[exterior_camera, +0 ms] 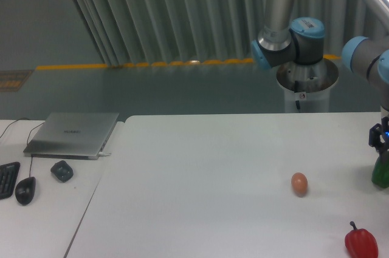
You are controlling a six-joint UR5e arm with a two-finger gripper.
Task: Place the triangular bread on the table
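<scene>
Oddly, no bread shows on the counter (200,167); the end effector (380,139) at the right edge holds nothing; its opening is unclear; something green (381,173) lies on the table.

Laptop (73,134) lid: a small mark at its middle, too blurred to read.
Robot base (307,85): a small red-and-white sticker, not legible.
Elsewhere: no readable text, numbers or signs.

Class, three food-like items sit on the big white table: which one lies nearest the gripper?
The green item at the right edge, directly under the gripper. The egg and red pepper lie farther off.
</scene>
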